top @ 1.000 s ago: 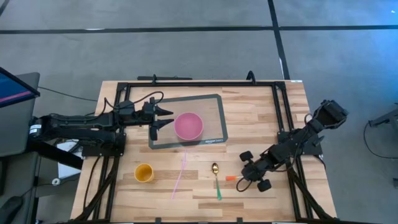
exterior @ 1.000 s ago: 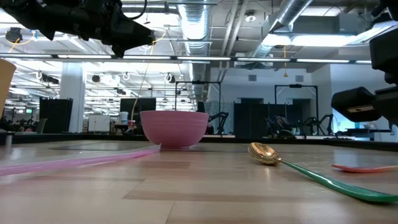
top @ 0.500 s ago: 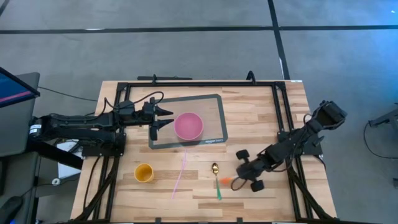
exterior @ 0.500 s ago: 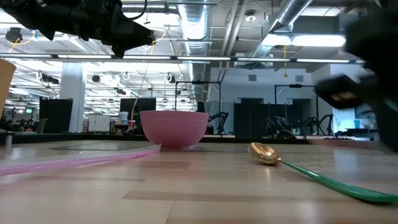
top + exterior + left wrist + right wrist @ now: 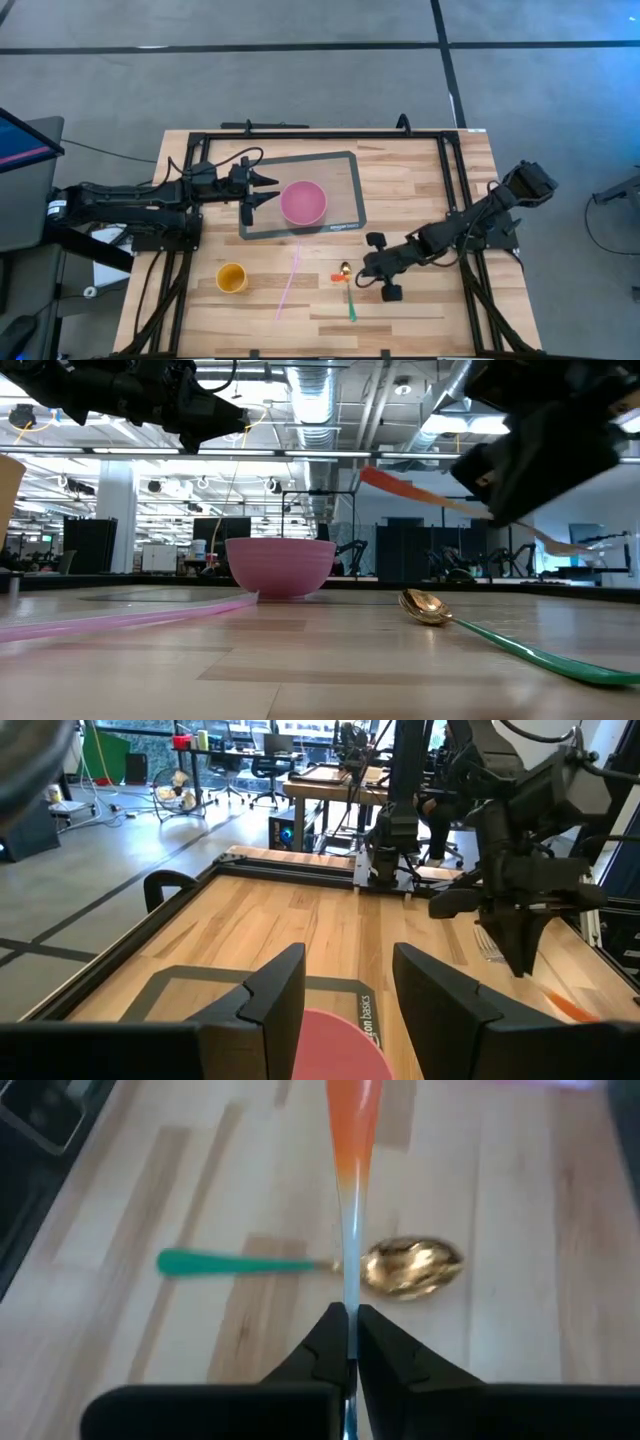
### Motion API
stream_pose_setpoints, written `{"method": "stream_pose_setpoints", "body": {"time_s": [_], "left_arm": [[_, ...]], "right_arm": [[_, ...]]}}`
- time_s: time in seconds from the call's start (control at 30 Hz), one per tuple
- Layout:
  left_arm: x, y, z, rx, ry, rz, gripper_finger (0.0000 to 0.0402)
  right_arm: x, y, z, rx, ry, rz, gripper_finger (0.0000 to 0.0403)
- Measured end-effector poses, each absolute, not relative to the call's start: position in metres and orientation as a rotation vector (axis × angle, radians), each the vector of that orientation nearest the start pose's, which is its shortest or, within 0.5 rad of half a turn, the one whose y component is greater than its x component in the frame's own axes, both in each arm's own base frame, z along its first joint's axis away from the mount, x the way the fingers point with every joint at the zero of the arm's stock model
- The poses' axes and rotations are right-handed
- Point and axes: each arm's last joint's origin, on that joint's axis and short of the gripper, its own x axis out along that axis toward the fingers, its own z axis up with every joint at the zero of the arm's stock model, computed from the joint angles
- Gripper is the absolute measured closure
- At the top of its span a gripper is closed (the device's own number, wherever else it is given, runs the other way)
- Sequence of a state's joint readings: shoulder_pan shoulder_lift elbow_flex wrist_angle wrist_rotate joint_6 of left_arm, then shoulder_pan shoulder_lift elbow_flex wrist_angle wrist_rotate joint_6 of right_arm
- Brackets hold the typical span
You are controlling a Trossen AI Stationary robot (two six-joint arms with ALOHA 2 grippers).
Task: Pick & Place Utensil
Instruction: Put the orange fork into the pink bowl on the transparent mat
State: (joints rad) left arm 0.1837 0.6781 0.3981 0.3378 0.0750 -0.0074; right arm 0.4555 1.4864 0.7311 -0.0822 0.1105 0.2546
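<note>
Aloft above the gold-and-green spoon [image 5: 347, 285] near the table's [image 5: 420, 190] front edge, an orange-tipped utensil [image 5: 349, 1190] sat clamped in the right gripper [image 5: 362, 272], while the left gripper [image 5: 268, 188] hovered with fingers apart beside the pink bowl [image 5: 303, 202] on the mat [image 5: 345, 175].

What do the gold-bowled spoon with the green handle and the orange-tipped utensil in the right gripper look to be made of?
Gold-bowled spoon with the green handle: the bowl looks like polished metal or metallic plating, with bright mirror glints; the handle looks like smooth glossy plastic. Orange-tipped utensil, pinched in the right gripper: probably translucent plastic, since the orange fades into a clear stem. Neither is certain by sight.
</note>
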Motion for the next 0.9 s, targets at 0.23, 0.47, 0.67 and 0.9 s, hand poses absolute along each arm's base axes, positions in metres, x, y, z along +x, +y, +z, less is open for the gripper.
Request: {"method": "stream_pose_setpoints", "body": {"time_s": [0.23, 0.47, 0.67, 0.9], "left_arm": [[0.161, 0.028, 0.264, -0.001, -0.057, 0.108, 0.0247], [0.161, 0.025, 0.264, 0.0, -0.052, 0.025, 0.0247], [0.171, 0.019, 0.257, -0.014, -0.011, -0.046, 0.0247], [0.197, 0.014, 0.253, 0.001, -0.098, -0.09, 0.0247]], "right_arm": [[0.271, 0.101, 0.179, 0.019, 0.702, 0.077, 0.0399], [0.294, 0.073, 0.2, -0.013, 0.45, 0.027, 0.0391], [0.306, 0.045, 0.216, -0.021, 0.276, -0.05, 0.0395], [0.31, 0.022, 0.219, -0.014, 0.24, -0.119, 0.0391]]}}
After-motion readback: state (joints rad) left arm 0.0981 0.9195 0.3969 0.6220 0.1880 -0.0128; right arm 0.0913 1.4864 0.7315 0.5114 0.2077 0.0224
